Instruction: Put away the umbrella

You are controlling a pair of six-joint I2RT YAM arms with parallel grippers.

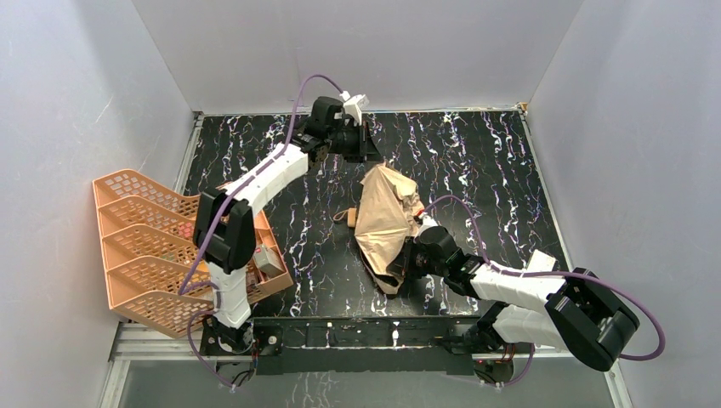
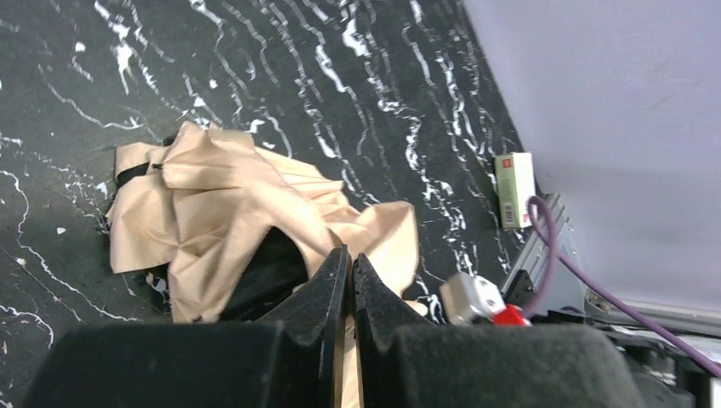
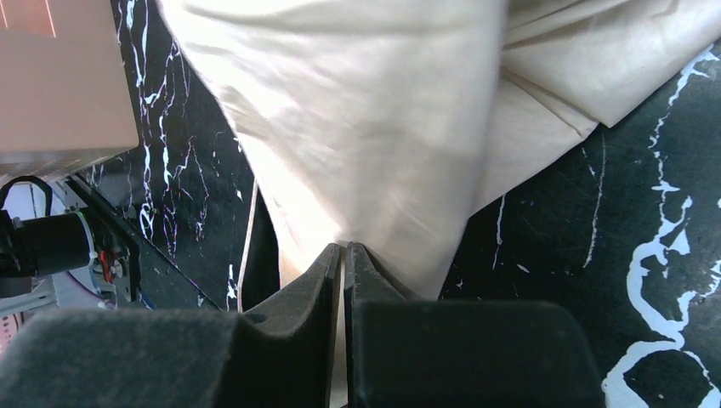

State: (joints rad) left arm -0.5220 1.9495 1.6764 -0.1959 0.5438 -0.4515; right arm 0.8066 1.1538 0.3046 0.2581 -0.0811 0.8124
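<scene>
Top external view: the umbrella (image 1: 383, 221) lies collapsed near the middle of the black marbled table (image 1: 476, 170), long axis running roughly 12 to 6 o'clock. The left gripper (image 1: 372, 155) is at its 12 o'clock tip and the right gripper (image 1: 414, 255) at its 5 o'clock edge. The orange mesh rack (image 1: 140, 246) sits well apart at the table's 9 o'clock side.

Both wrist views show the jaws drawn nearly together with a thin fold of tan canopy pinched between them, so each gripper is clamped on cloth and not on anything rigid.

As for handling, it looks light and mostly limp. The canopy is thin fabric that should crease, slide and drape rather than hold a shape, while the ribs and shaft underneath ought to be stiff and springy. A pinch on cloth alone will likely drag loose folds and let the frame lag or swing. The shaft or the handle would give a surer hold, and a small tan piece at the bundle's 9 o'clock side may be that handle. The fabric looks smooth, perhaps a little slippery.

In looks, the outside is tan and heavily crumpled, with black lining showing in the gaps between folds — untidy, not wrapped or strapped.
</scene>
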